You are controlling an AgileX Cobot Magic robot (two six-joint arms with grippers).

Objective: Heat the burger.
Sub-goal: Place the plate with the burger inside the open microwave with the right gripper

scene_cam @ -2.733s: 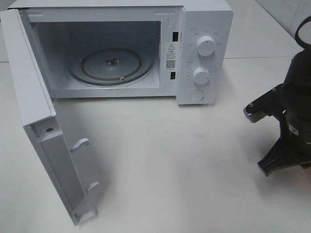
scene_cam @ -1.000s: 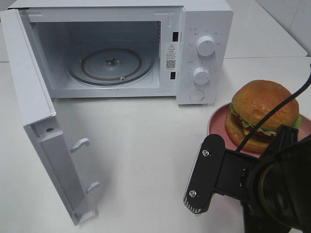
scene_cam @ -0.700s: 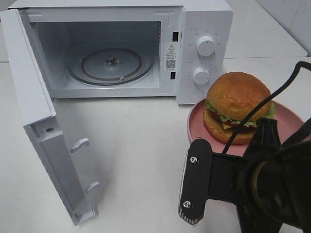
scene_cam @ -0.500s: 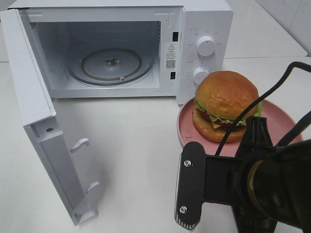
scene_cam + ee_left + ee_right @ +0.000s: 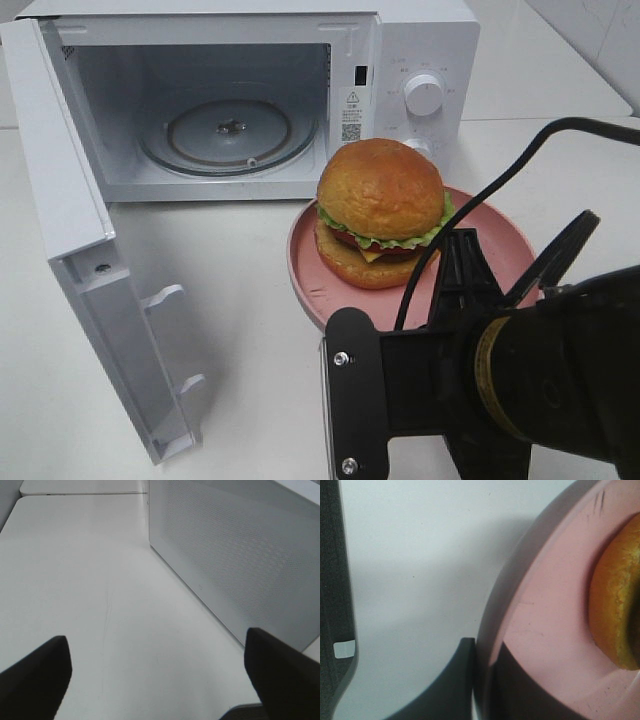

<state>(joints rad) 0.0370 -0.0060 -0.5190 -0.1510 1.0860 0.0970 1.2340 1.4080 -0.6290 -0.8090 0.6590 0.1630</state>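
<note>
Before open microwave (image 5: 420, 40), door (image 5: 60, 200) swung wide: burger (image 5: 380, 205) sits on pink plate (image 5: 310, 270), not yet inside. Right tool (image 5: 482, 680) clamped on plate rim. Left tool (image 5: 155, 675) apart, holding nothing, beside microwave wall. Remaining, by judgement: load onto turntable (image 5: 230, 135), shut door, set dials.

— Where does the high camera sit?
— Up at the front of the worktop (image 5: 250, 300), tilted down toward the open microwave (image 5: 420, 40).
— And the wrists?
— The left looks low along the worktop, out over the left tool (image 5: 160, 675), beside a perforated white panel (image 5: 240, 555). The right sits very close (almost touching) to the pink plate (image 5: 545, 640) and burger (image 5: 617, 605), both shared with the high view.
</note>
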